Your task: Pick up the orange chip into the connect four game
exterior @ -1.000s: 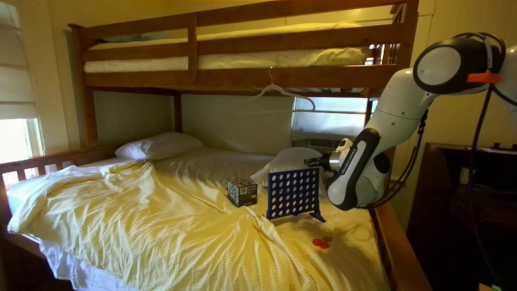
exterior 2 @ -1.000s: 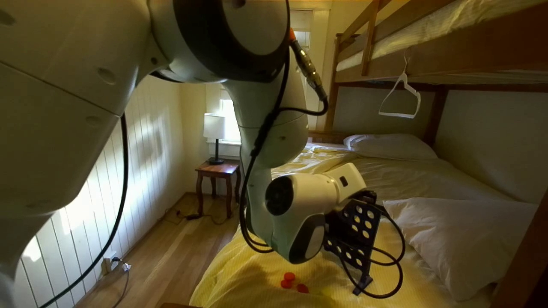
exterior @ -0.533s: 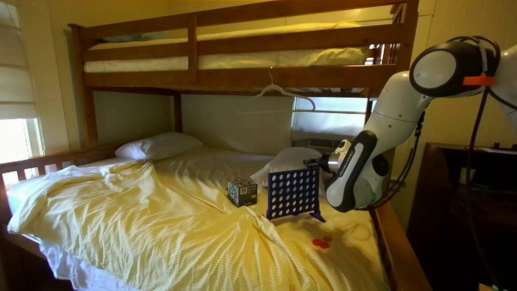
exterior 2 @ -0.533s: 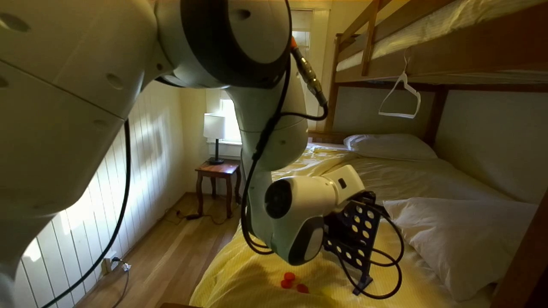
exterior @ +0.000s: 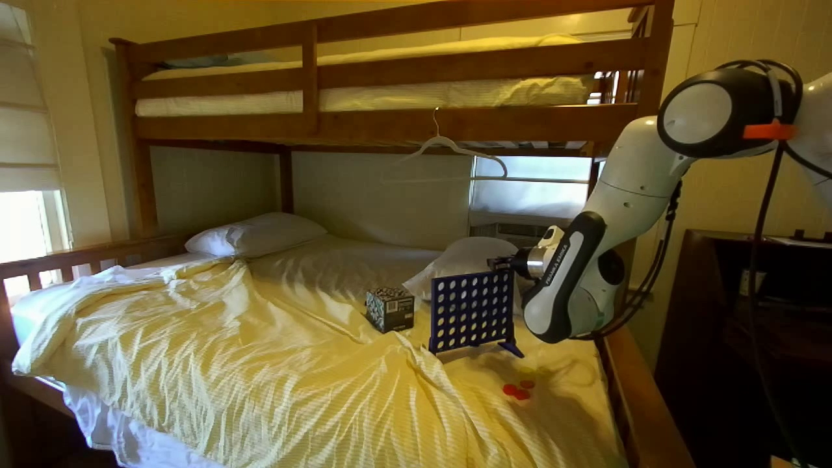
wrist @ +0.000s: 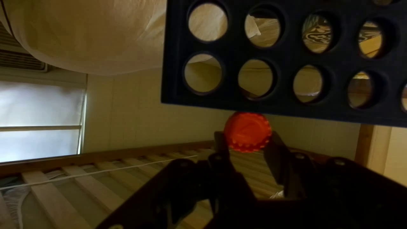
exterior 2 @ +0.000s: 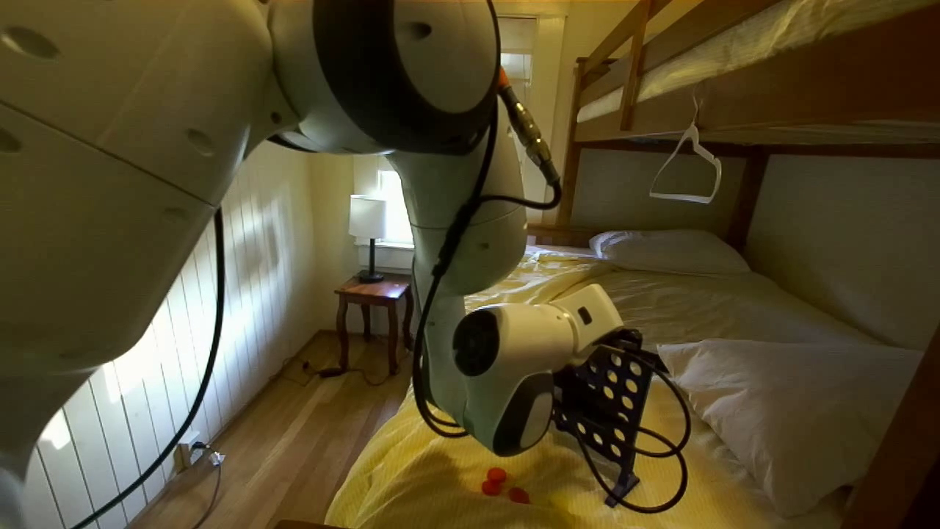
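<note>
In the wrist view, which stands upside down, my gripper (wrist: 246, 139) is shut on an orange chip (wrist: 248, 130), gripped by its sides. The chip lies against the top rim of the connect four game (wrist: 291, 54) in that view; I cannot tell whether they touch. The dark blue board (exterior: 468, 309) stands upright on the bed, and in an exterior view my gripper (exterior: 499, 262) is at its upper right corner. The arm hides part of the board (exterior 2: 640, 404) in an exterior view. A few red-orange chips (exterior: 519, 391) lie on the sheet before the board.
A small dark patterned box (exterior: 390, 311) sits left of the board. A white pillow (exterior 2: 793, 411) lies behind it. A white hanger (exterior: 448, 141) hangs from the upper bunk rail (exterior: 364, 125). Black cables (exterior 2: 679, 470) loop beside the wrist. Yellowish chips (exterior: 528, 371) lie near the red ones.
The arm has dipped slightly, and the gripper with the chip has shifted a little down and left in an exterior view. Board and loose chips have stayed put.
</note>
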Available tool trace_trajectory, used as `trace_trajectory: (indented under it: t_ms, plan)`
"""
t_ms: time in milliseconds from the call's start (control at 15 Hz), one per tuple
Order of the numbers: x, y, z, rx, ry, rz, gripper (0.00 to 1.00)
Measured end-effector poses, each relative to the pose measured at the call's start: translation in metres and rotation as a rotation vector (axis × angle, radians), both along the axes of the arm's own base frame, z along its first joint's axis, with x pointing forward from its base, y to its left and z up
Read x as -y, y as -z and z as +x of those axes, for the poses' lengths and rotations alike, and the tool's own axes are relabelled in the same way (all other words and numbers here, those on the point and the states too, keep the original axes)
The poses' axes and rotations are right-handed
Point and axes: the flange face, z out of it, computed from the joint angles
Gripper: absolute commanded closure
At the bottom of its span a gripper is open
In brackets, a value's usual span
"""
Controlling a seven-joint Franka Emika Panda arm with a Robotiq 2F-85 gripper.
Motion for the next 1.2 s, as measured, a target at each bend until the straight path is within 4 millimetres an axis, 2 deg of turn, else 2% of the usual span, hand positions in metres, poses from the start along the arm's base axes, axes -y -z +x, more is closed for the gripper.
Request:
trace_trajectory:
  t_ms: [1200]
  plan:
    - [-0.001, 0.011, 0.007, -0.010, 0.002, -0.041, 0.91]
